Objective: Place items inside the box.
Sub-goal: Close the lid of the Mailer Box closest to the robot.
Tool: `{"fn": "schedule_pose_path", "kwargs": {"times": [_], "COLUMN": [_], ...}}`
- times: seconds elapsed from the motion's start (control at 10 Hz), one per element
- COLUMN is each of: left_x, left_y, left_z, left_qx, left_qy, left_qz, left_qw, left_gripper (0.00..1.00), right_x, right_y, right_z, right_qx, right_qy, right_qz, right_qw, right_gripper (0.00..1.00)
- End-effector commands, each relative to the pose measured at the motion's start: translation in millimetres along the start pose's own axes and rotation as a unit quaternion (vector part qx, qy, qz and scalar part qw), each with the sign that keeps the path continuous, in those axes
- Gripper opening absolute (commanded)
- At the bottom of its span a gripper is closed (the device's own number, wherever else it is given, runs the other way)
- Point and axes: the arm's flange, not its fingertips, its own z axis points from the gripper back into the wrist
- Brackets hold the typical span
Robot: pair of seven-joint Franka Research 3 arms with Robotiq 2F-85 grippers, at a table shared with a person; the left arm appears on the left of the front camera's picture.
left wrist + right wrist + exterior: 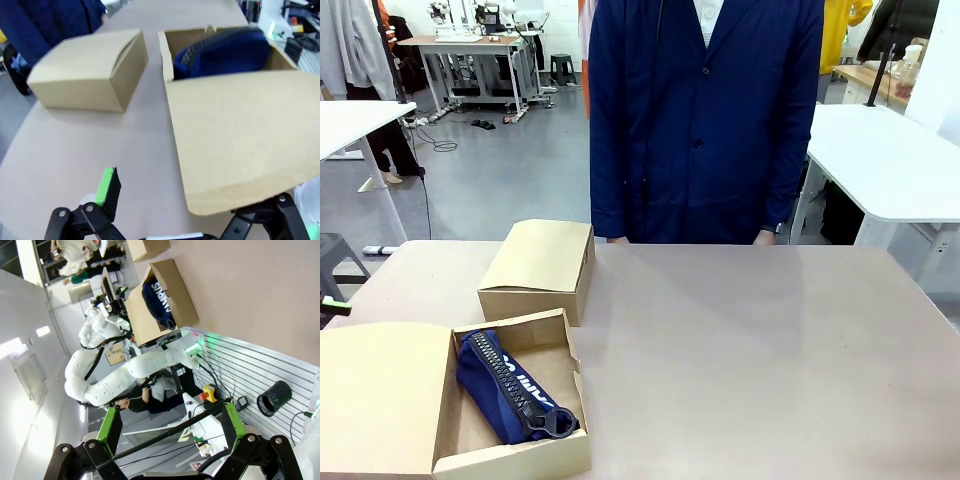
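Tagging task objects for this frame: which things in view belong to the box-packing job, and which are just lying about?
Job:
- open brown cardboard box, lid flap folded out to the robot's left
- navy zip pencil pouch with white lettering, lying inside that box

Lying about:
- closed brown cardboard box, behind the open one
- black cylindrical cup, off the table on the slatted panel

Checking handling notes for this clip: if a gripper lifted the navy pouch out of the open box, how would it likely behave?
The navy pouch looks like soft fabric slumped against the open box wall, so it would probably sag. Its bulging body suggests contents that may shift. The zip pull could probably snag.
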Motion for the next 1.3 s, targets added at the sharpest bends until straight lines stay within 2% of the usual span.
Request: {"fn": "schedule_pose_path", "kwargs": {"times": [0.0, 0.3, 0.5, 0.7, 0.8, 1.0, 1.2], "left_x": [22.5, 72.6, 103.9, 134.3, 146.6, 160.0, 156.3], "left_y": [-6.1, -14.7, -23.0, -31.8, -34.8, -41.6, -53.5], "left_z": [7.9, -1.4, -25.0, -56.6, -78.9, -119.3, -161.4], "left_qx": [0.015, 0.026, 0.019, -0.008, 0.021, 0.025, -0.023], "left_qy": [-0.046, -0.101, -0.127, -0.175, -0.17, -0.176, -0.151], "left_qz": [-0.034, -0.039, -0.058, -0.074, -0.113, -0.163, -0.164], "left_qw": [0.998, 0.994, 0.99, 0.982, 0.979, 0.97, 0.975], "left_gripper": [1.0, 1.0, 1.0, 1.0, 1.0, 1.0, 1.0], "right_x": [-1.6, -1.6, -1.6, -1.6, -1.6, -1.6, -1.6], "right_y": [5.0, 5.0, 5.0, 5.0, 5.0, 5.0, 5.0], "right_z": [1.1, 1.1, 1.1, 1.1, 1.1, 1.1, 1.1], "right_qx": [0.009, 0.009, 0.009, 0.009, 0.009, 0.009, 0.009], "right_qy": [0.0, 0.0, 0.0, 0.0, 0.0, 0.0, 0.0], "right_qz": [-0.007, -0.007, -0.007, -0.007, -0.007, -0.007, -0.007], "right_qw": [1.0, 1.0, 1.0, 1.0, 1.0, 1.0, 1.0], "right_gripper": [1.0, 1.0, 1.0, 1.0, 1.0, 1.0, 1.0]}}
